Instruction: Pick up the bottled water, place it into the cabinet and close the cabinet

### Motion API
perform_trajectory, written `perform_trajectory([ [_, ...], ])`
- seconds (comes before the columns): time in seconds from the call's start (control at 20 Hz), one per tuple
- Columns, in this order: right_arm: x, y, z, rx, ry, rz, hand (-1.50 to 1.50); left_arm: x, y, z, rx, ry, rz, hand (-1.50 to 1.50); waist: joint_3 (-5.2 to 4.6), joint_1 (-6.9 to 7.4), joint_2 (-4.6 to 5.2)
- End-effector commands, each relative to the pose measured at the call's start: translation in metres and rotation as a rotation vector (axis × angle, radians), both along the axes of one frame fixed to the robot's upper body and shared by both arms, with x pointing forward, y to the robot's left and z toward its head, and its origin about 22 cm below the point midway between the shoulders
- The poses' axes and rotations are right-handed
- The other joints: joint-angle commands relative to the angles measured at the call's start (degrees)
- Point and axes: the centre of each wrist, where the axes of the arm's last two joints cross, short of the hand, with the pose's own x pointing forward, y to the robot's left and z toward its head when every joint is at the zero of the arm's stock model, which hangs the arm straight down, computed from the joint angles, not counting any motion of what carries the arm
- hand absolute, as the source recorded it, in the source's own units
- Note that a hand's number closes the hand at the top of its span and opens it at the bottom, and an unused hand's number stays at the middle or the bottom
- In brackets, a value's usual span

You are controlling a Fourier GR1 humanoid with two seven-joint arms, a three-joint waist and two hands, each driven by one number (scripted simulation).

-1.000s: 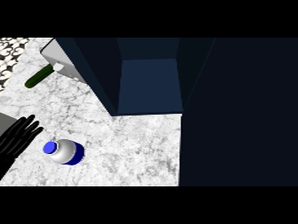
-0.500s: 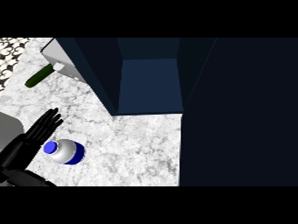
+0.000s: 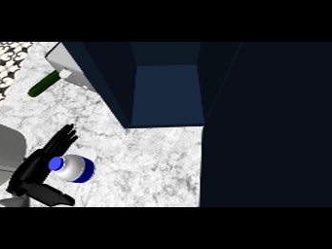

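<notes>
- At 8 o'clock on the marble table (image 3: pixel 147 160), the bottled water (image 3: pixel 73 168) stands upright, seen from above, blue cap showing.
- Left hand (image 3: pixel 40 163) lies along the bottled water's 9 o'clock side, fingers straight and close together, thumb held apart.
- Open dark-blue cabinet (image 3: pixel 165 92) at 12 o'clock.
- Green cucumber (image 3: pixel 43 84) lies at 10 o'clock.

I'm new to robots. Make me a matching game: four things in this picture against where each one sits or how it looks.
1 bottled water
2 green cucumber
3 cabinet
4 left hand

A lying at the top left
B dark blue, open, top centre
C black, fingers straight, bottom left
D blue cap, right beside the hand

Pairs: 1-D, 2-A, 3-B, 4-C
</notes>
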Motion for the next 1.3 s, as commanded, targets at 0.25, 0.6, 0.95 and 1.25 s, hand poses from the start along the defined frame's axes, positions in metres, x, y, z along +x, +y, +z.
perform_trajectory([
  [0.25,-0.019,0.02,0.031,0.099,-0.076,0.055,-1.5,0.013,-0.011,-0.04,-0.09,0.028,0.02,-1.5,-0.03,-0.3,0.1],
  [0.6,-0.025,0.008,0.035,0.086,-0.063,0.053,-1.5,-0.01,0.001,-0.062,-0.21,0.047,-0.055,-1.5,-0.11,-0.48,0.06],
  [0.95,-0.02,0.007,0.025,0.074,-0.086,0.029,-1.5,-0.017,-0.022,-0.082,-0.359,0.072,-0.06,1.5,-0.1,0.26,0.11],
  [1.25,-0.026,0.002,0.027,0.066,-0.071,0.021,-1.5,0.004,-0.039,-0.077,-0.429,0.056,-0.083,1.5,-0.05,0.29,0.01],
])
